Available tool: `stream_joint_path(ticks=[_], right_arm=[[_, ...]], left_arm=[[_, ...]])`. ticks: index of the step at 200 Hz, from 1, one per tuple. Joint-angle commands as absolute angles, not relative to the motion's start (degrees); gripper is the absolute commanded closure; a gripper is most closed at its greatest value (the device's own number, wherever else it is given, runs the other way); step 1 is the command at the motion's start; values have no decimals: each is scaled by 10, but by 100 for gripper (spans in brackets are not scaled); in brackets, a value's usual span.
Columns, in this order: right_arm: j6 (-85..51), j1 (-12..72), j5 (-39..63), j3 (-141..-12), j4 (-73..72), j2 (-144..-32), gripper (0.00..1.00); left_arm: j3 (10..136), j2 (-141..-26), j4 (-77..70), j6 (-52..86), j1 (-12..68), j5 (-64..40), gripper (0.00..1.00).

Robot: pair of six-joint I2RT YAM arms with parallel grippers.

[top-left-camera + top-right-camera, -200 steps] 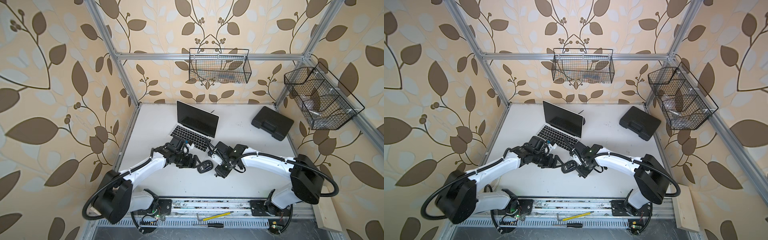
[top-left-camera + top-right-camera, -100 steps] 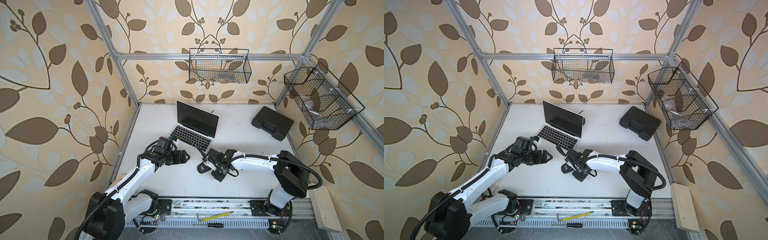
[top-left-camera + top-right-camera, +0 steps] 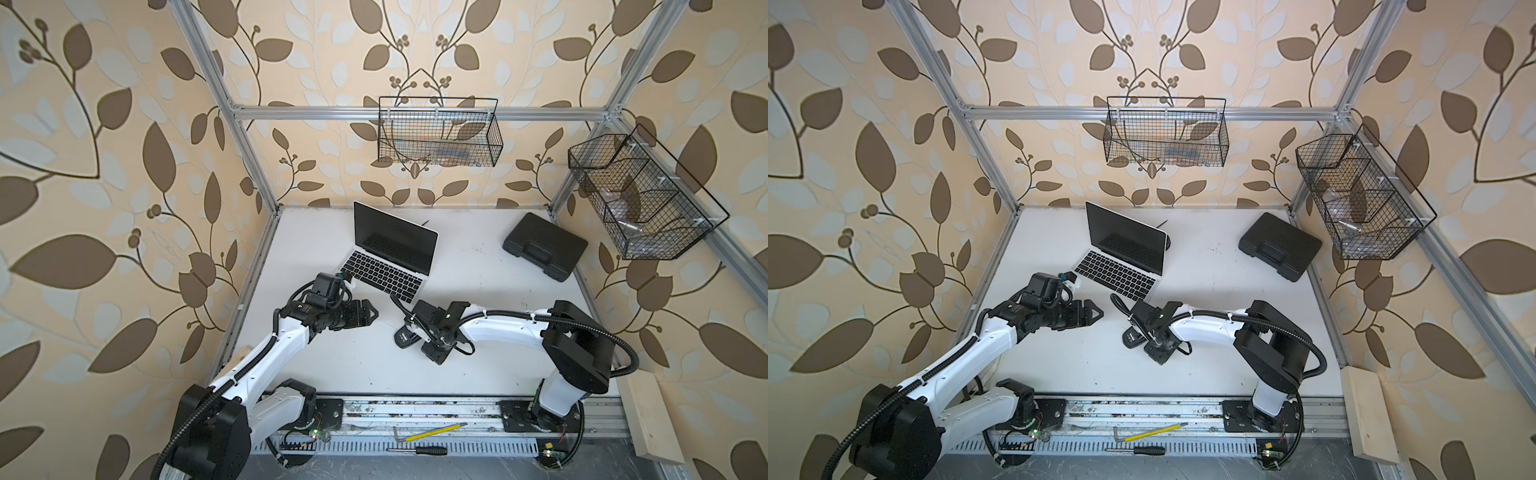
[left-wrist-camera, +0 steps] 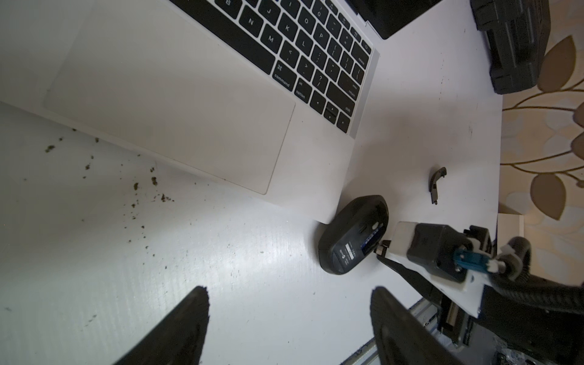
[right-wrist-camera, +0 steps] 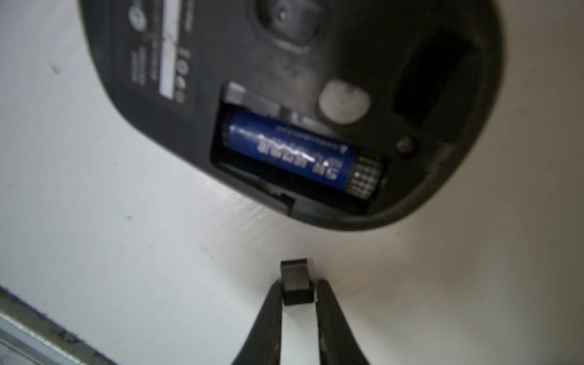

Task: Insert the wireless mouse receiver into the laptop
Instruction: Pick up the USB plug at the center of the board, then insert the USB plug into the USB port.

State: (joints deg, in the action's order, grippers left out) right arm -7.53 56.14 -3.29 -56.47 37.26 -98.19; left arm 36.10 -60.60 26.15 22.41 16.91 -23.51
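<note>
Top views both show the slim silver laptop with black keys (image 3: 386,270) open, beyond the right claw (image 5: 298,292) and apart from it; the left claw (image 4: 289,292) gapes empty alongside. Just ahead of the right claw lies the upturned black oval mouse (image 5: 284,79). Clenched between its tips sits the tiny black wireless mouse receiver (image 5: 295,278), long axis along the fingers, plug outward toward the mouse.
</note>
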Motion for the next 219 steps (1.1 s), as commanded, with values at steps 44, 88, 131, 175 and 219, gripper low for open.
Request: stream_joint_path(ticks=[44, 88, 131, 175, 219], right_arm=[[-79, 541, -51, -547, 376, -952, 94], [47, 406, 22, -602, 384, -910, 97], [148, 350, 34, -699, 366, -999, 97], [167, 341, 26, -760, 334, -1078, 97], [177, 330, 28, -779, 324, -1131, 97]], left_arm=[[416, -624, 288, 176, 89, -257, 18], [531, -781, 280, 106, -22, -283, 21], [670, -965, 296, 70, -64, -281, 23], [765, -1099, 318, 52, -73, -269, 25], [824, -1182, 347, 39, -72, -254, 23]])
